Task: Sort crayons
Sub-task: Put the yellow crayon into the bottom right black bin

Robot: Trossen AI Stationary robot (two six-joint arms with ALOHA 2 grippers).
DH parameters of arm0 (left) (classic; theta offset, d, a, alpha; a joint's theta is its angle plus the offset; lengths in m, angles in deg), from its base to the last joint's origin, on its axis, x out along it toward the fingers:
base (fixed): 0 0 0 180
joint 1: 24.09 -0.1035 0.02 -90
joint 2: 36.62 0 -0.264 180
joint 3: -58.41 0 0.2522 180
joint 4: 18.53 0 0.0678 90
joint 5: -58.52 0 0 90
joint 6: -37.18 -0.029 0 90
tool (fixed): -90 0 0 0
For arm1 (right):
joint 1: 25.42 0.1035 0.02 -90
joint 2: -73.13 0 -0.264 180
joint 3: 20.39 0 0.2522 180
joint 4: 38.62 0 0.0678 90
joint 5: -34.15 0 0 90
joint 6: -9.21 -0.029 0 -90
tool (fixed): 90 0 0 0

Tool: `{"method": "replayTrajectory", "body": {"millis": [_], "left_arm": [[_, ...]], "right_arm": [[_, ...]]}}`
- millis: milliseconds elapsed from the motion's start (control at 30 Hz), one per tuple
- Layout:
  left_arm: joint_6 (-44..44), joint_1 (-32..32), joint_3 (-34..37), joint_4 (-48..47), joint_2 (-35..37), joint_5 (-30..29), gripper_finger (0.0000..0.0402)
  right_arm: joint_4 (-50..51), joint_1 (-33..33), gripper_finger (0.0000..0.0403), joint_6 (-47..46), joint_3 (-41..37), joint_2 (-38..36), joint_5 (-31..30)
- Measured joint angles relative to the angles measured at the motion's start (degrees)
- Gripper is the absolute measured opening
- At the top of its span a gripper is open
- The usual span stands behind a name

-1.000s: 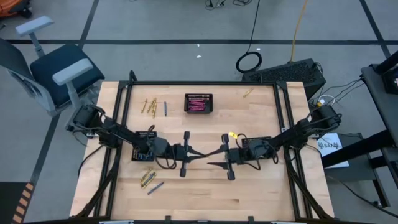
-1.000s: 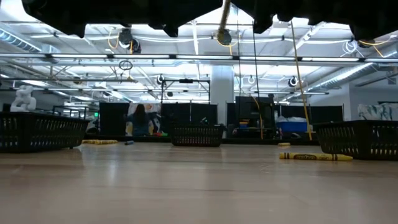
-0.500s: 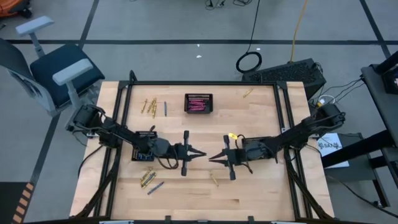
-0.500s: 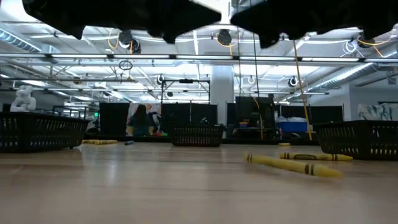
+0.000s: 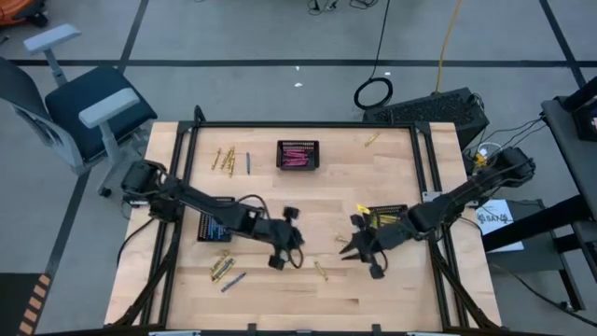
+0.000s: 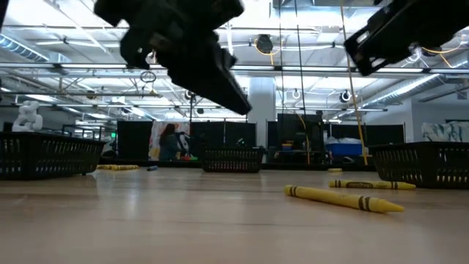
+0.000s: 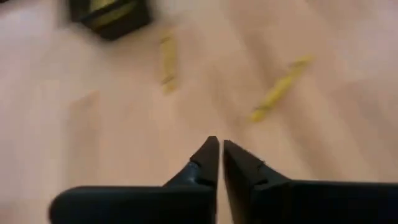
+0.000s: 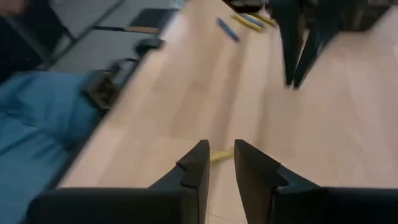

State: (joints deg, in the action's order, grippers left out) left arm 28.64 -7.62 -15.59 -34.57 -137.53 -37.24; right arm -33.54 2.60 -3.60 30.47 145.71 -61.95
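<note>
From above, both arms reach over the middle of the table [image 5: 392, 289]: the left gripper [image 5: 291, 250] and the right gripper [image 5: 353, 248] face each other, with a yellow crayon [image 5: 320, 272] lying on the wood just nearer the front edge between them. That view also shows what the others miss: a basket [image 5: 298, 155] of pink crayons at the far edge, loose yellow and blue crayons [image 5: 229, 161] beside it, more crayons [image 5: 224, 272] near the left front, and a basket [image 5: 384, 218] with yellow ones under the right arm. The low view shows the yellow crayon [image 6: 343, 199] flat on the table, both grippers above it. The left wrist view shows its fingers [image 7: 208, 163] nearly touching, empty; the right wrist view shows fingers [image 8: 196, 167] a narrow gap apart, empty, the crayon [image 8: 220, 155] just beyond them.
</note>
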Motion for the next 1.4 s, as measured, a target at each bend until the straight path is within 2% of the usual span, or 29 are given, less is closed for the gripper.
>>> {"method": "replayTrajectory", "body": {"millis": [100, 300, 433, 600, 767, 1067, 1167, 1400], "left_arm": [[-4.6, 0.1, -3.4, 0.8, -4.4, 4.7, 0.006], [-8.5, -0.6, -11.0, 0.7, -14.2, 7.2, 0.0146], [-11.4, -1.5, -14.9, -0.3, -19.0, 8.9, 0.0165], [-13.0, -3.5, -17.6, -1.0, -21.7, 16.6, 0.0148], [-13.5, -4.6, -17.6, -1.6, -22.7, 17.8, 0.0113], [-13.9, -4.9, -17.7, -2.6, -23.3, 18.3, 0.0016], [-11.0, -4.8, -17.7, -3.3, -22.9, 17.9, 0.0008], [-6.9, -2.4, -15.3, -8.1, -18.9, 11.1, 0.0002]], "right_arm": [[-1.0, 3.7, 0.0051, -0.1, 0.0, -0.8, -1.2], [-2.4, 11.7, 0.0031, -3.2, 0.0, -0.8, -11.4], [-3.8, 16.7, 0.0019, -4.8, 0.0, -0.4, -18.0], [-5.4, 21.6, 0.0009, -7.3, 0.0, 0.3, -26.3], [-7.2, 24.3, 0.0006, -7.4, 0.0, 1.5, -31.4], [-7.4, 24.6, 0.0006, -7.4, 0.0, 3.2, -31.5], [-6.8, 24.6, 0.0006, -7.5, 0.0, 3.3, -31.3], [0.3, 24.5, 0.0006, -13.0, -0.2, 3.6, -31.3]]}}
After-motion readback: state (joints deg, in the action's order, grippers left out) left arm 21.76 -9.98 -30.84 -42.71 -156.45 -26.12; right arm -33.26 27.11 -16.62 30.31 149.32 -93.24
